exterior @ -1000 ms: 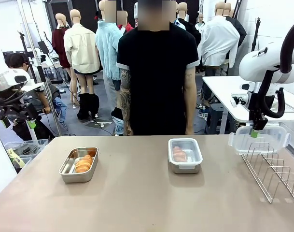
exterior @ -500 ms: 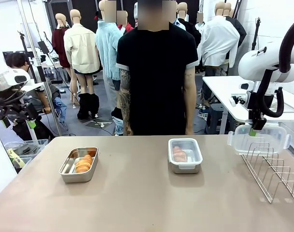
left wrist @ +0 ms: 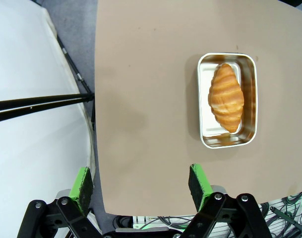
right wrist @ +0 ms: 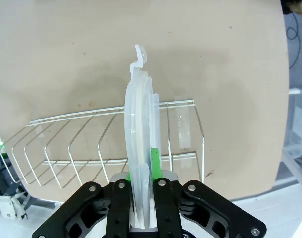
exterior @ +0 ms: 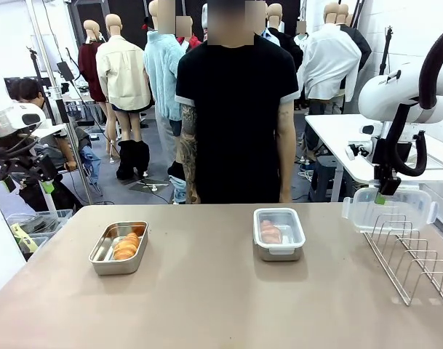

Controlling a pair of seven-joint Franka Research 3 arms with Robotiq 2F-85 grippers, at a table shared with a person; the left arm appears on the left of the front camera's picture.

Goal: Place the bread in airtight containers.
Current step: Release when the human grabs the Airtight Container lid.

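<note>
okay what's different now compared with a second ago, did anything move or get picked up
Very little. The right end effector, clamped on the clear lid over the wire rack, has barely moved. The left end effector stayed open at the table's left edge. Both tins and their croissants haven't moved.

A croissant (left wrist: 226,97) lay in an open steel tin (left wrist: 204,99) on the tan table (left wrist: 141,99); the left gripper (left wrist: 141,184) hung above, its jaws apart.

No legible text — no labels, brands.
</note>
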